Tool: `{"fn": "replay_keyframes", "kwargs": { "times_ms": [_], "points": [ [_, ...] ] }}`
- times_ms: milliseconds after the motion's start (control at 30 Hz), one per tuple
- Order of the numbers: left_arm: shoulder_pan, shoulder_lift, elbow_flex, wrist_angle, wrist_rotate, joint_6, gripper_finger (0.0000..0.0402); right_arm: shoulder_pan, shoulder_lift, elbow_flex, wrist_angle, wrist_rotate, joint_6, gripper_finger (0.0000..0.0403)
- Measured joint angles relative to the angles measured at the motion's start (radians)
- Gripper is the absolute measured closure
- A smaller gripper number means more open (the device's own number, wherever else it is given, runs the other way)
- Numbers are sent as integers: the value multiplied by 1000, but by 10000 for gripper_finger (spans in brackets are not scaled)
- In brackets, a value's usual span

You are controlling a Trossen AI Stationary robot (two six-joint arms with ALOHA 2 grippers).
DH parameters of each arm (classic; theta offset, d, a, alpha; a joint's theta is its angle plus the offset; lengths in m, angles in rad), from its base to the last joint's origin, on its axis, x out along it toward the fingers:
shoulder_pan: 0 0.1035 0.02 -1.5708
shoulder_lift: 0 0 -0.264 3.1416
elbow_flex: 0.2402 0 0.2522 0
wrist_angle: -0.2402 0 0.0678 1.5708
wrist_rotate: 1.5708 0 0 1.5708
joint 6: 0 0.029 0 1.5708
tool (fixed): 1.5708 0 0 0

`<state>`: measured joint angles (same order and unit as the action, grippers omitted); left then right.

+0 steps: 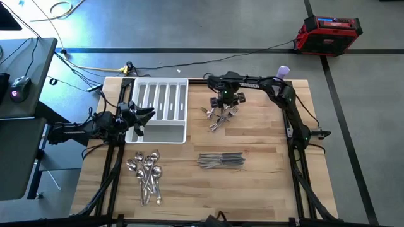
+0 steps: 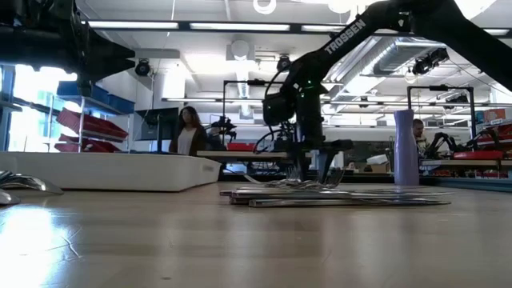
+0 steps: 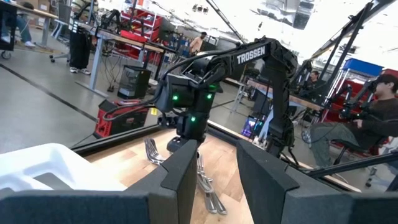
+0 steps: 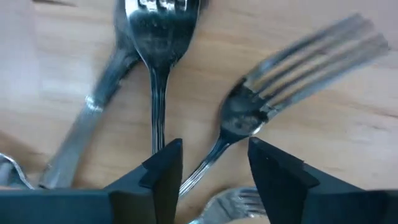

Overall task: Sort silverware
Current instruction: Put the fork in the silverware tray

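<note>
Three piles of silverware: forks [image 1: 218, 116], spoons [image 1: 146, 176], knives [image 1: 221, 161]. Right gripper [image 4: 211, 171] (fingers apart) shows a fork handle between them; left gripper [image 3: 214, 171] apart, empty.

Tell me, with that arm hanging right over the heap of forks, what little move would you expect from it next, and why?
Probably a short dip and a pinch. The right gripper sits low over the pile of forks, fingers apart, with one fork's handle lying between them. Nothing looks gripped yet, and the white tray holds no forks that I can see, so closing on that handle seems the natural next step.
</note>
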<state>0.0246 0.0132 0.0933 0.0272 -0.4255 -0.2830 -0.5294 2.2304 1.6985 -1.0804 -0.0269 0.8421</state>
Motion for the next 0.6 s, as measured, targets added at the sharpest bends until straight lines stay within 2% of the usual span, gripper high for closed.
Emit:
{"fn": "replay_keyframes", "kwargs": {
  "times_ms": [367,533,600],
  "points": [
    [0,0,0,0,0,-1,304,13,2,-64,93,2,-42,389],
    [0,0,0,-1,0,-2,304,17,-22,-68,86,58,-65,398],
    [0,0,0,-3,0,-2,304,26,-42,-72,77,128,-65,400]
  ]
}}
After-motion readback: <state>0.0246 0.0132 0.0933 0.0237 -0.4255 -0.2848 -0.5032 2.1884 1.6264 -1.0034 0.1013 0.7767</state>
